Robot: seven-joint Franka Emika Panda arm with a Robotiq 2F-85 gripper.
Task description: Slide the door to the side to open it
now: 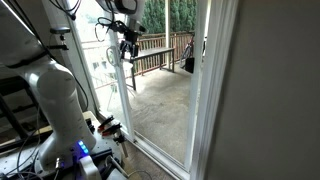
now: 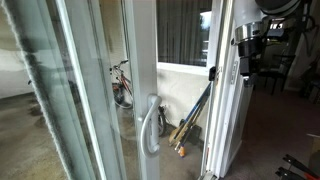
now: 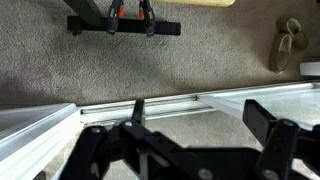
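Tool [image 1: 126, 47]: Robotiq two-finger unit on the white Panda arm [image 1: 55, 95]. Jaws spread wide in the wrist view [image 3: 193, 112]; nothing is held between them, and the floor track [image 3: 150, 103] and grey carpet [image 3: 150, 65] show in the gap.

Position: high up, just beside the slim white upright of the door [image 1: 127, 95]. Whether a finger touches the frame cannot be told from these views. In an exterior view the tool [image 2: 248, 52] hangs close to a white frame edge, well apart from the curved handle [image 2: 150, 125].

Door: tall clear glass panel in a slim white frame, standing upright in its track, with the patio and deck rail visible through it. The thicker outer jamb [image 1: 205, 90] stands at its far side.

Step in hand, as judged: bringing a finger against the frame edge ahead of the sideways push.

Handling notes:
- Bear on the frame, never on the glass.
- Set one finger flat and square to the upright so it will not slip off.
- Push parallel to the track, with no inward or outward lean.
- A high contact may rack the panel, so go slowly and steadily.

Other items: slippers [image 3: 288, 45] on the carpet; bicycle [image 2: 120, 85]; long tools leaning [image 2: 190, 125].
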